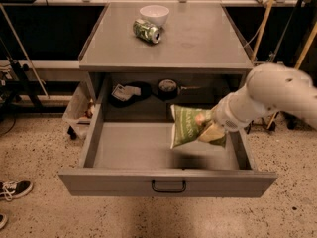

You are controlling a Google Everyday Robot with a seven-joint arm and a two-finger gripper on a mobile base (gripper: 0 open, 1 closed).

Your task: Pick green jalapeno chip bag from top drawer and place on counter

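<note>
While the top drawer (92, 138) stands pulled open, the green jalapeno chip bag (187, 125) hangs above the right half of the drawer's floor, clear of it, with a faint shadow on the floor beneath. The gripper (212, 128) is over the drawer's right side, near its right wall, and its fingers are pinched onto the right part of the bag's body. The bag juts out from them toward the drawer's middle, its printed face turned to the camera. The white arm (270, 90) reaches in from beyond the drawer's right wall. The counter (198, 43) lies above the drawer, set back from its front panel. A drink can (147, 30) on its side and a white bowl (154, 15) sit on the counter, above the drawer's rear left.

Handling, as a judgement: the bag is likely very light, mostly air. Its thin, slick, crinkly film yields under pressure, and a hard squeeze would crush the brittle contents. An edge grip, unlike the one here on the bag's body, suits it, since the flat crimped border gives the pads something firm to bite without compressing the chips. Held by the right part of its body, the bag may swing or sag. The carry up to the counter therefore probably calls for an unhurried path that clears the counter's front lip above the drawer.
</note>
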